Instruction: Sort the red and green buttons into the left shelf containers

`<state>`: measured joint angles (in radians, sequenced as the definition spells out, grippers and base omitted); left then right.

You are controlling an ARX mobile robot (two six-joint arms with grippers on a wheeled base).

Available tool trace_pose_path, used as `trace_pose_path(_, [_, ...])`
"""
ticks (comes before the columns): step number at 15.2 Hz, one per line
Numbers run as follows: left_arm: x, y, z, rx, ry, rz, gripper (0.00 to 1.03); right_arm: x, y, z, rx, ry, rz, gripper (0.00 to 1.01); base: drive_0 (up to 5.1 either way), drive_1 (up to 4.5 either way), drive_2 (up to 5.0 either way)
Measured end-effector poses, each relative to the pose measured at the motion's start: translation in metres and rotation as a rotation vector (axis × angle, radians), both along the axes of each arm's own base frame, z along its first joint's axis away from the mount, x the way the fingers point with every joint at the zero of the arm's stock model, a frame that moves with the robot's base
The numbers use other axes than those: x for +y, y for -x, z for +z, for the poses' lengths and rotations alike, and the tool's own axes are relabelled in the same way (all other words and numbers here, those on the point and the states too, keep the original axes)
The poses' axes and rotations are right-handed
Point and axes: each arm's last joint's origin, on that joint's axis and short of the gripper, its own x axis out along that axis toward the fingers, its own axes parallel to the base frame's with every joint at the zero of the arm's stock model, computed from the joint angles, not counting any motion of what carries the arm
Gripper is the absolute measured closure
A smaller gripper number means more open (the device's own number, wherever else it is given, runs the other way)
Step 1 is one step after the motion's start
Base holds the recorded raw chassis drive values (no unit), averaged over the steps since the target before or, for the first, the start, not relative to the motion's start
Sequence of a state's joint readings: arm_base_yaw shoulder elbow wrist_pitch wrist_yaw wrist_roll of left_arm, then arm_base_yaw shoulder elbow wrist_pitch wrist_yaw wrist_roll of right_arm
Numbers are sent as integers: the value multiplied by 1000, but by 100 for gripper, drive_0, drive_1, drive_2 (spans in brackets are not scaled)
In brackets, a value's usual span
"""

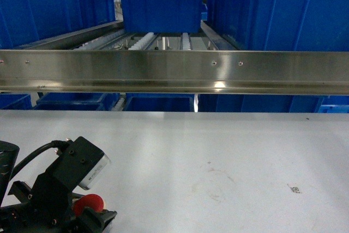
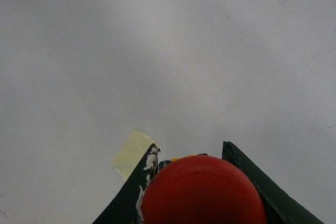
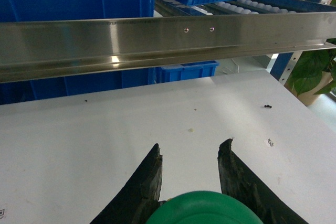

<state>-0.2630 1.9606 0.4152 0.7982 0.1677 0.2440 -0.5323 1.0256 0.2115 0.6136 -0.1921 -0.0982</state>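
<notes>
My left gripper (image 2: pixel 202 182) has the red button (image 2: pixel 203 192) clamped between its fingers (image 2: pixel 131 195): in the left wrist view the cap fills the gap, with a dark finger tight against each side, and a bit of yellow shows just behind the cap. Below lies bare grey table (image 2: pixel 157 51), with a scrap of pale tape (image 2: pixel 131 153) beside the left finger. In the head view this gripper (image 1: pixel 90 214) sits low at the left edge of the table (image 1: pixel 218 151), the red cap (image 1: pixel 88 203) peeking out under the wrist camera (image 1: pixel 82 162).

My right gripper (image 3: pixel 190 177) holds the green button (image 3: pixel 205 209) the same way: the cap sits between the two fingers (image 3: pixel 142 182), which close on it at their base while the tips stand apart above it. It faces the steel rail (image 3: pixel 157 43) across the table.

I count one red button, one green, two buttons in all. Behind the rail in the head view I see three blue bins (image 1: pixel 161 9) on the upper rollers: left (image 1: pixel 49 12), centre, right (image 1: pixel 283 12). More stand below the rail; I cannot count those.
</notes>
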Motion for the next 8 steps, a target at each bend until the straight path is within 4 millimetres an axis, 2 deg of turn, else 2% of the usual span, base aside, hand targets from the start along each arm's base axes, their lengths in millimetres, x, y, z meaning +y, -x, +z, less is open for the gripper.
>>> trace_pose_path(4, [2, 0, 3, -36, 1, 6, 72, 0, 0, 0, 0, 0, 0, 72, 0, 0, 0])
trace_pose_path(6, [9, 5, 15, -102, -5, 20, 72, 0, 0, 0, 0, 0, 0, 72, 0, 0, 0])
trace_pose_path(8, [20, 9, 37, -204, -1, 39, 72, 0, 0, 0, 0, 0, 0, 72, 0, 0, 0])
